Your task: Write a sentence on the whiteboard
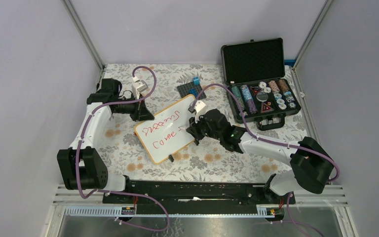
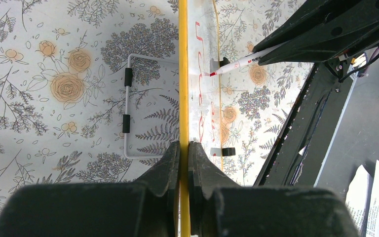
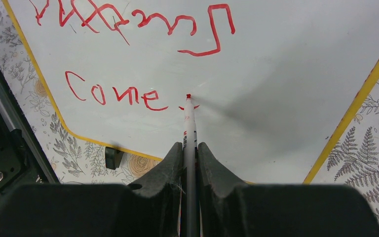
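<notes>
The whiteboard [image 1: 175,145], white with a yellow frame, stands tilted on the floral table. My left gripper [image 1: 146,117] [image 2: 184,145] is shut on its upper left edge, seen as a yellow strip [image 2: 183,74] in the left wrist view. The sentence [image 3: 116,94] is red handwriting: a scribbled top line, then "Come" and one fresh stroke. My right gripper [image 1: 191,130] [image 3: 190,148] is shut on a white marker [image 3: 190,123] [image 2: 242,62]. The marker's red tip touches the board just right of "Come".
An open black case [image 1: 261,94] of poker chips sits at the back right. A dark grey baseplate [image 1: 190,90] with a blue brick [image 1: 196,80] lies behind the board. A white wire stand [image 2: 127,106] props the board from behind, and a black clip foot [image 3: 112,157] sits under its lower edge.
</notes>
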Controlling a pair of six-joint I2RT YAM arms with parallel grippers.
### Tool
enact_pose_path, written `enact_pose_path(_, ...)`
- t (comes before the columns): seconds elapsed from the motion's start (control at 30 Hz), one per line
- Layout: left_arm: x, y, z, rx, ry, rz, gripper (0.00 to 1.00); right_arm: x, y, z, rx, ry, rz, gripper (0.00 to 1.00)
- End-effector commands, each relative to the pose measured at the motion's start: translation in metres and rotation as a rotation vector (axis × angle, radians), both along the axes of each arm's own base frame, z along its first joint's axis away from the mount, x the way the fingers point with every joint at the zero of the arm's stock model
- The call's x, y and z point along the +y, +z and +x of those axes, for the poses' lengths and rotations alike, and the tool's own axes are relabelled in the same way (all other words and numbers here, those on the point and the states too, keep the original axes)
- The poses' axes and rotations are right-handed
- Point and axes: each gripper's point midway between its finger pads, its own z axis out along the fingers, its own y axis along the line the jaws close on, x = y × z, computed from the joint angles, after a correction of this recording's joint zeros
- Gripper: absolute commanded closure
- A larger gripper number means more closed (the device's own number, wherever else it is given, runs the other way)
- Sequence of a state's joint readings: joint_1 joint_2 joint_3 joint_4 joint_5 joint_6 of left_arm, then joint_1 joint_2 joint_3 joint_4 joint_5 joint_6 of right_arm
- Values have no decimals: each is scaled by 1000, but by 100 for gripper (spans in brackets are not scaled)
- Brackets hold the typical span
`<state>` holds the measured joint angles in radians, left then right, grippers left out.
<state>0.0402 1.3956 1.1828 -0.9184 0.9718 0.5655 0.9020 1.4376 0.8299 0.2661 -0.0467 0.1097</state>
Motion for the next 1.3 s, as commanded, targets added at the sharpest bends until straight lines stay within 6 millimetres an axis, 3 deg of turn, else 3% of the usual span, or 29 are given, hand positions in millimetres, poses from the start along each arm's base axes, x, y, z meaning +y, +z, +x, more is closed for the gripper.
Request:
enact_pose_path(0.0,-4,-5,-3,-4,-28,12,100,-1,9,1,-16,-3,28,100)
enact_pose_path(0.57,-4,-5,-3,-3,-29,9,100,-14,-7,-11,24,-13,25,100)
enact_pose_path(1.03,-4,-4,-4,-4,-25,10,100,-13,26,2,-57,-45,48,100)
enact_pose_path(1.27,-4,-3,-4,-8,-25,11,100,-9,28,6,-66,-41,45,100)
